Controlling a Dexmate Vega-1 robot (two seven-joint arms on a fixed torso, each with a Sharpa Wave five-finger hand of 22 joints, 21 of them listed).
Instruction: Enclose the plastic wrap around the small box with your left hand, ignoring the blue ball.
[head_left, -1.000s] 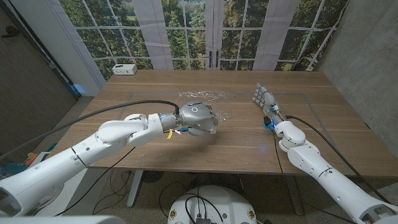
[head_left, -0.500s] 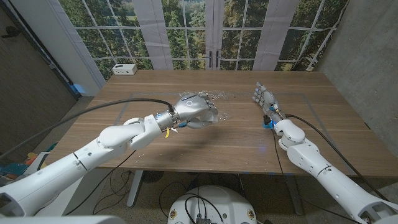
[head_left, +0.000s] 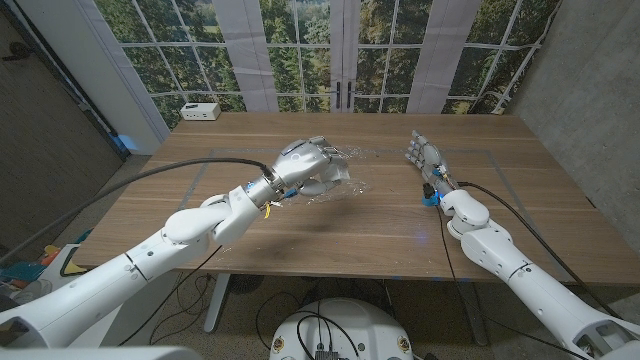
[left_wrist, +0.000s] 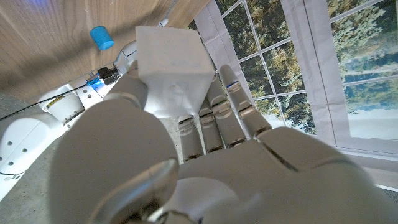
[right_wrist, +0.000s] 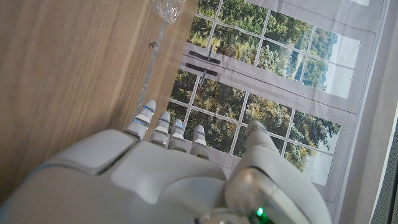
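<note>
My left hand (head_left: 305, 168) is over the table's middle and grips a small white box (left_wrist: 171, 59) between thumb and fingers (left_wrist: 217, 118). Clear crinkled plastic wrap (head_left: 345, 180) spreads under and beyond that hand; how far it covers the box I cannot tell. The wrap's edge (right_wrist: 165, 7) also shows in the right wrist view. My right hand (head_left: 424, 160) stands on its edge at the right of the table, fingers straight and apart, holding nothing. A small blue ball (left_wrist: 101, 37) lies on the wood close to my right wrist, a blue spot (head_left: 431, 199) in the head view.
A white box-shaped device (head_left: 200, 110) sits at the table's back left corner. A black cable (head_left: 200, 170) runs along my left arm over the table. Bare wood (head_left: 380, 225) lies between the two arms.
My left hand has moved away from me and risen a little, carrying the box, and the wrap has stayed in place on the table. My right hand has stayed put.
</note>
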